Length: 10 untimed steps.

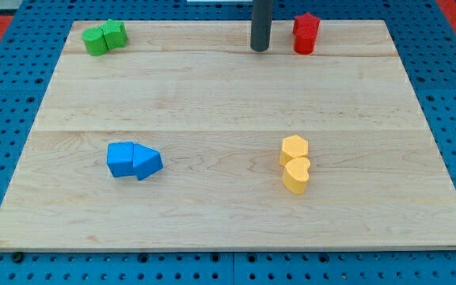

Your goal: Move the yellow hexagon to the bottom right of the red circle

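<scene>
The yellow hexagon (pixel 294 148) lies right of the board's middle, touching a second yellow block (pixel 297 176), rounded in shape, just below it. The red blocks stand at the view's top right: a star-like one (pixel 306 24) with a rounder red one (pixel 304 43) tight against its lower side; I cannot tell their shapes for sure. My tip (pixel 260 49) rests on the board at the view's top centre, a short way left of the red blocks and far above the yellow hexagon. It touches no block.
Two green blocks (pixel 104 37) sit pressed together at the view's top left. A blue cube (pixel 120 158) and a blue wedge-like block (pixel 148 163) touch each other at the lower left. The wooden board (pixel 228 222) lies on a blue pegboard.
</scene>
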### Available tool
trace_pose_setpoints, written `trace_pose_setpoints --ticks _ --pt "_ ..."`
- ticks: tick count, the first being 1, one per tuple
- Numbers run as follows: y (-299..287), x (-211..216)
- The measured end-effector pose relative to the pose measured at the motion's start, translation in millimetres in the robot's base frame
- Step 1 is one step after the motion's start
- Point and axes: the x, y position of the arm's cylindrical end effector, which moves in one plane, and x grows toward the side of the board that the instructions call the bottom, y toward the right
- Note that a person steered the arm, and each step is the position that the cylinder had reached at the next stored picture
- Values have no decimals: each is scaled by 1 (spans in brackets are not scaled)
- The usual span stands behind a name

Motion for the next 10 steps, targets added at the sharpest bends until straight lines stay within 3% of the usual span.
trace_pose_setpoints --ticks 1,3,5,6,9,10 --pt "11 59" --pt "25 71" --pt "80 73" --pt "135 73" --pt "144 233" --pt "115 259"
